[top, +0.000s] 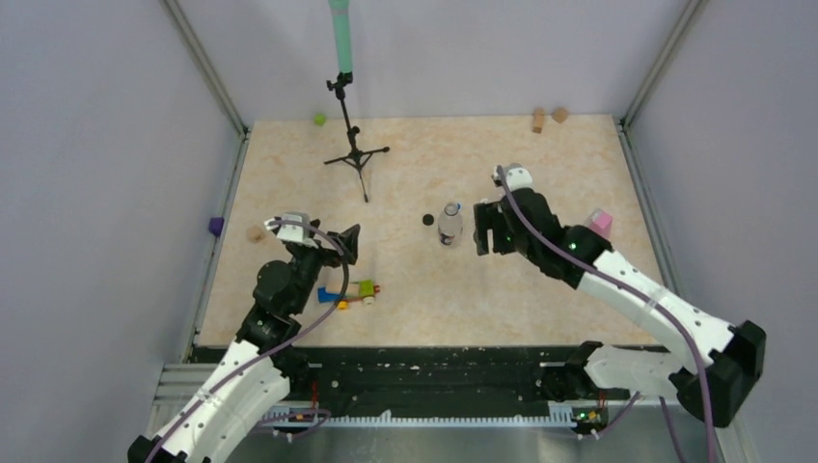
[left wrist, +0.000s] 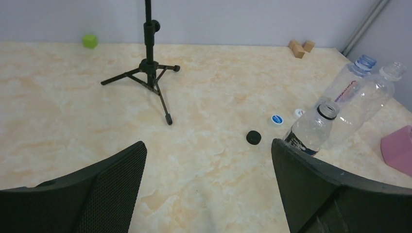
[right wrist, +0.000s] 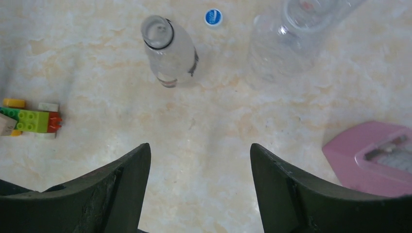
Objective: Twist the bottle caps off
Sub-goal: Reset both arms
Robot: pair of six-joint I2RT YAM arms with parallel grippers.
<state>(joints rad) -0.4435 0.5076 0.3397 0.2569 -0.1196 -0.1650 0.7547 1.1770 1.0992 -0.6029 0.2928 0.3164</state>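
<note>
Partly open and empty, the right end effector (right wrist: pixel 199 148) is hovering near the open bottle (right wrist: pixel 170 53), two more open bottles (left wrist: pixel 367 97) standing just beside it, nearest this arm.

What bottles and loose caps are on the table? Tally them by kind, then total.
Capped bottles: 0
Open bottles: 3
Loose caps, black, blue-topped, white: 3
Total: 6

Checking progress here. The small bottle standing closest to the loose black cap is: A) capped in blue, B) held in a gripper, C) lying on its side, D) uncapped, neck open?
D: the bottle shows an open neck, the black cap lying apart from it.
</note>
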